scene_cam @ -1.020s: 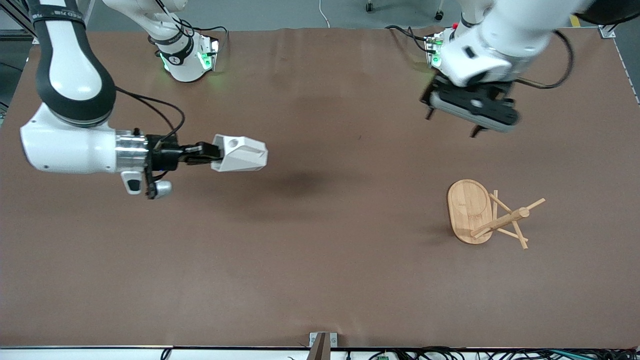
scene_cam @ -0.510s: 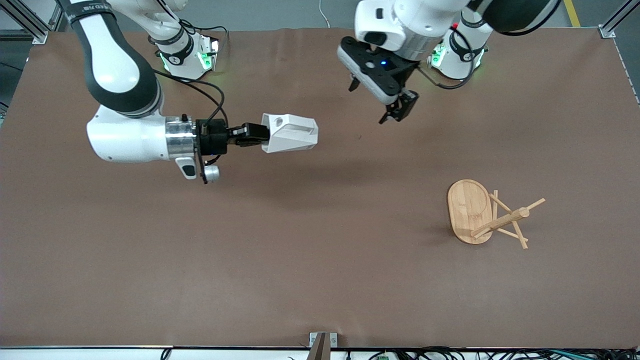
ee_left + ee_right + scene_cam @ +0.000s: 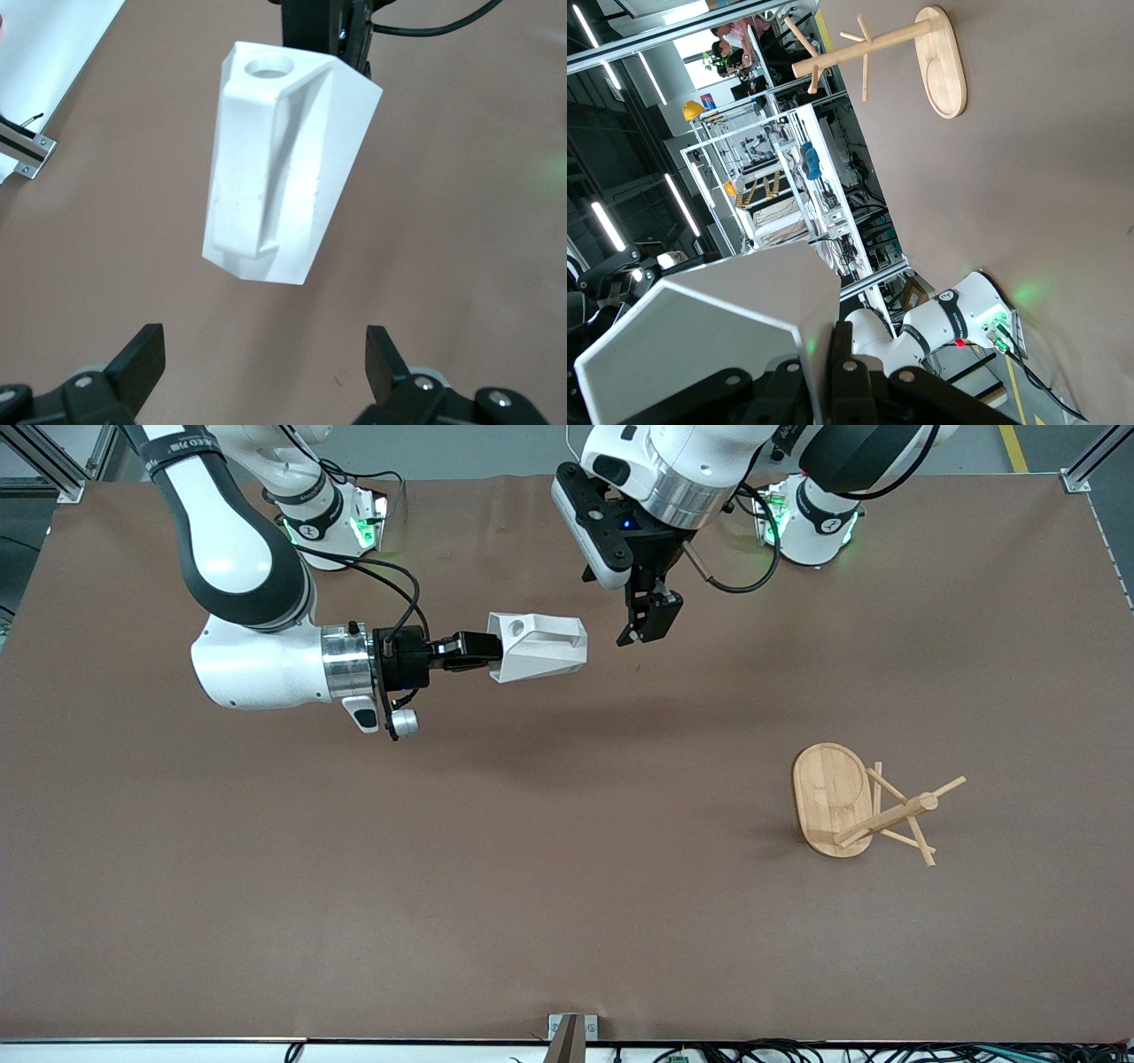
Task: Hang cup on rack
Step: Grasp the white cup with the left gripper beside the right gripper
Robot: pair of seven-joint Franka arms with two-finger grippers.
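Bamboo mug rack [image 3: 855,808]: lower right of the front view, standing on brown table covering [image 3: 532,886]; light, tippable, thin pegs likely to snap under side load. White faceted cup [image 3: 537,646]: upper centre, airborne over the table, well apart from the rack; rigid, probably light, smooth flats may slip; handle hole must stay free, so grasp by rim or body. Right gripper [image 3: 469,651]: clamped on the cup's end. Left gripper [image 3: 261,359]: jaws wide, empty, beside the cup. Room: shelving visible in the right wrist view.
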